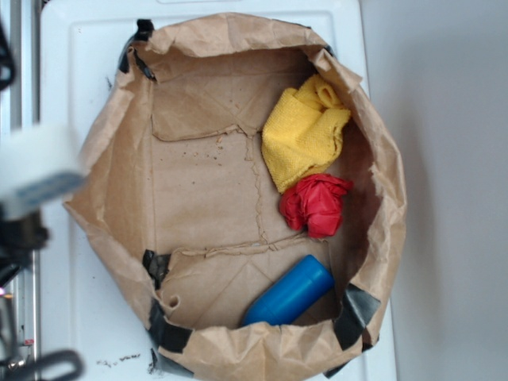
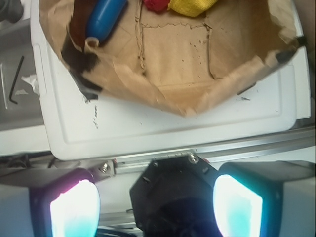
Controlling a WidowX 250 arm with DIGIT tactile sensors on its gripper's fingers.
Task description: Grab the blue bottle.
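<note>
The blue bottle (image 1: 290, 292) lies on its side in the near right corner of a shallow brown paper bag (image 1: 111, 143), rounded end toward the red wad. In the wrist view the blue bottle (image 2: 104, 17) shows at the top left, inside the paper bag (image 2: 173, 59). My gripper (image 1: 32, 190) is a blurred shape at the left edge, outside the bag and well away from the bottle. In the wrist view my gripper (image 2: 155, 205) is open, its two pads (image 2: 74, 207) wide apart with nothing between them.
A yellow cloth (image 1: 302, 135) and a red wad of fabric (image 1: 317, 202) lie in the bag beyond the bottle. The bag rests on a white plastic lid (image 1: 63, 48). In the wrist view an Allen key (image 2: 15, 79) lies left of the lid, and a metal rail (image 2: 247, 145) runs below it.
</note>
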